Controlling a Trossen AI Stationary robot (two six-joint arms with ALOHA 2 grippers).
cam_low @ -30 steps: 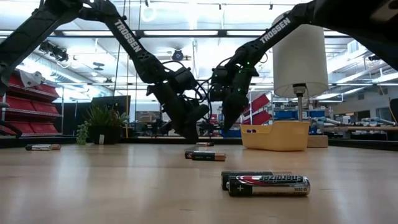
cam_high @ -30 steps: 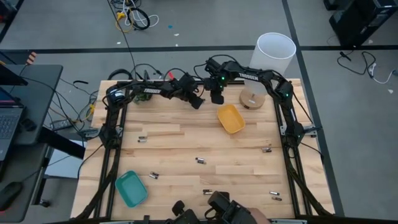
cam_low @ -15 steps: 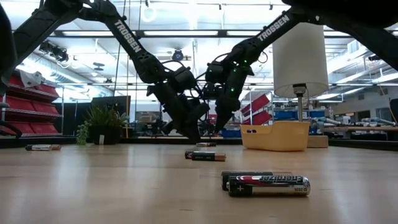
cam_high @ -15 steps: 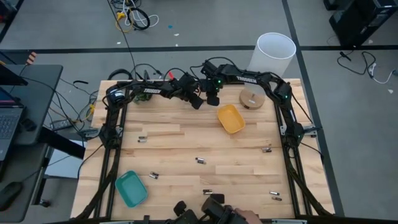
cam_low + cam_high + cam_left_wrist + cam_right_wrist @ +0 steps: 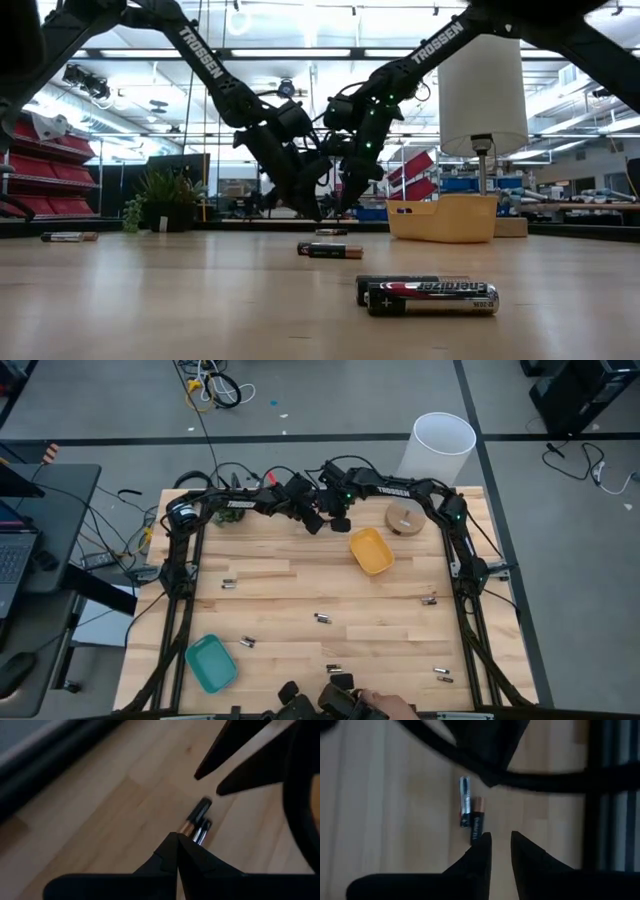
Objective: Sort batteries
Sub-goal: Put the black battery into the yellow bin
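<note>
Fingers on the left gripper point(image 5: 178, 842) are pressed together with nothing pinched, while the ones on the right gripper point(image 5: 498, 845) are held a little apart, also with nothing between them. Both are parked low over the far middle edge of the tabletop point(image 5: 300, 595), just beside each other.

Right under them a pair of batteries point(image 5: 470, 815) can be made out, lying flat, side by side and touching. Their long axes are parallel, and one is slid a bit ahead of the other. One is dark with a silvery band, the other black with a copper-coloured end. The same pair shows up just past the left fingertips in the left wrist view.

More batteries are scattered flat across the wood: pairs near the left edge point(image 5: 229, 583), a pair in the middle point(image 5: 321, 618), pairs near the right edge point(image 5: 429, 600), mostly with the long axis running left to right. Closest to the low camera, two black ones with silver and red labelling point(image 5: 430, 297) are stacked tight against each other, broadside on.

A yellow tray point(image 5: 371, 550) is sat near the grippers, and a teal tray point(image 5: 211, 662) is at the near left corner, well apart.
</note>
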